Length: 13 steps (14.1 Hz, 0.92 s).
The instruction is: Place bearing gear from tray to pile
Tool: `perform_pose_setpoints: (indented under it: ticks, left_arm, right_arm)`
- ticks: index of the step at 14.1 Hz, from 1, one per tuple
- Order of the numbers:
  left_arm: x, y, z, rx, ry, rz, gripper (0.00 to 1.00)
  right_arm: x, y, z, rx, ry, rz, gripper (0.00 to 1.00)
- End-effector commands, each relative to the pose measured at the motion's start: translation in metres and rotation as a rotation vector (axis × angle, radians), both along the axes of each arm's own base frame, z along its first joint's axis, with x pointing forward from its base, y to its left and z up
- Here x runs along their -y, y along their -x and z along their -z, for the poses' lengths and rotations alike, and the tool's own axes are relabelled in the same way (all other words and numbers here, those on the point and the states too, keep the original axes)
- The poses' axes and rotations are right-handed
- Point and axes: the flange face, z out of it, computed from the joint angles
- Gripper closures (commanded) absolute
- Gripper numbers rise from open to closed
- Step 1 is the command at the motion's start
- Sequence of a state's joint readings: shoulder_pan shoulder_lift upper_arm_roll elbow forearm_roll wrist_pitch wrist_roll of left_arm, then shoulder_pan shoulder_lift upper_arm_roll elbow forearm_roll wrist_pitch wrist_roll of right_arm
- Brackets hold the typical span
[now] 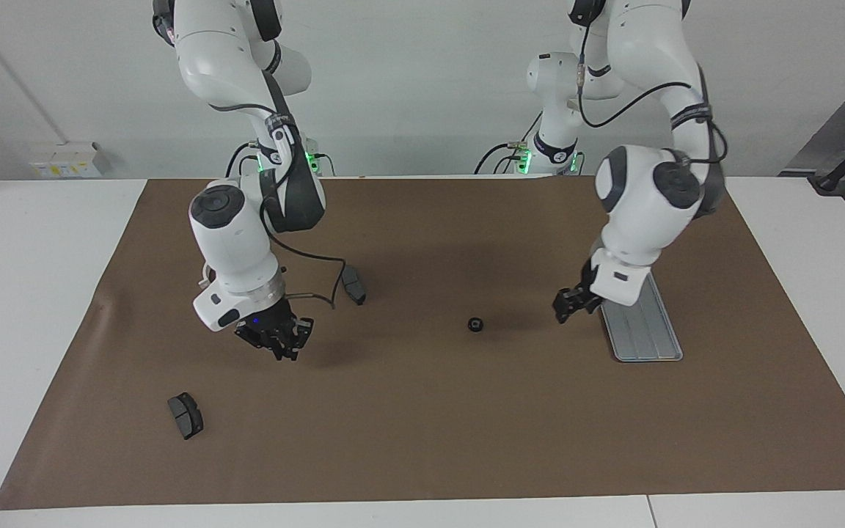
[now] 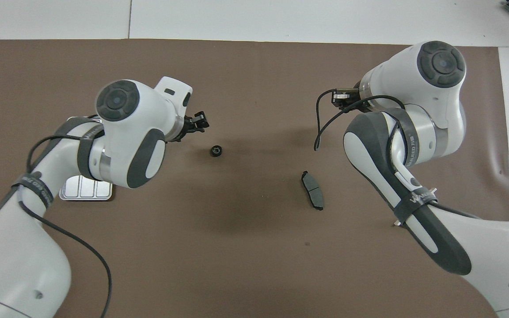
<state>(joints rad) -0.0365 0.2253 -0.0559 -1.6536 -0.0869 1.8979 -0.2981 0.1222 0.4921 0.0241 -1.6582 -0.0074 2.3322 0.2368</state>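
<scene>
The gear [image 1: 474,324] lies on the mat between tray [image 1: 646,330] and pile, free of both claws. Left claw [image 1: 568,306] stands open beside the tray; right claw [image 1: 276,341] is closed, empty, positioned over the pile end.

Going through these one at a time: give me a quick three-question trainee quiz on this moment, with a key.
1. True or false: the bearing gear lies in the tray.
2. Pick one. The left gripper is over: A) the mat, between the bearing gear and the tray; B) a brake pad; C) the bare white tabletop.
3. Fill in: the right gripper, low over the mat toward the right arm's end of the table, is ___ (open or shut).

Key: 1 false, it lies on the mat, apart from the tray; 2 A; 3 shut.
</scene>
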Motion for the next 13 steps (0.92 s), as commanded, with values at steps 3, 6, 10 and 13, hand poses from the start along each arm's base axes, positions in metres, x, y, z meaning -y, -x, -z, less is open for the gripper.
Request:
perform_pose_setpoints:
  ticks: [3,6,10,13]
  left_arm:
    - [-0.06,0.045,-0.08,0.011,-0.12,0.103,0.27]
    - [-0.057,0.079,-0.12,-0.012,-0.141,0.15,0.25]
    - [-0.024,0.104,-0.121,-0.052,-0.154,0.224,0.21]
    - [-0.026,0.11,-0.105,-0.022,-0.151,0.28,0.21]
  right_arm:
    - [0.009,0.002,0.033,0.002,-0.014,-0.012,0.97]
    - [0.01,0.006,0.043,0.011,-0.015,-0.01,0.35]
    - [-0.007,0.009,0.002,0.027,-0.022,-0.025,0.0]
    - [-0.062,0.021,-0.032,-0.013,-0.058,-0.012,0.0]
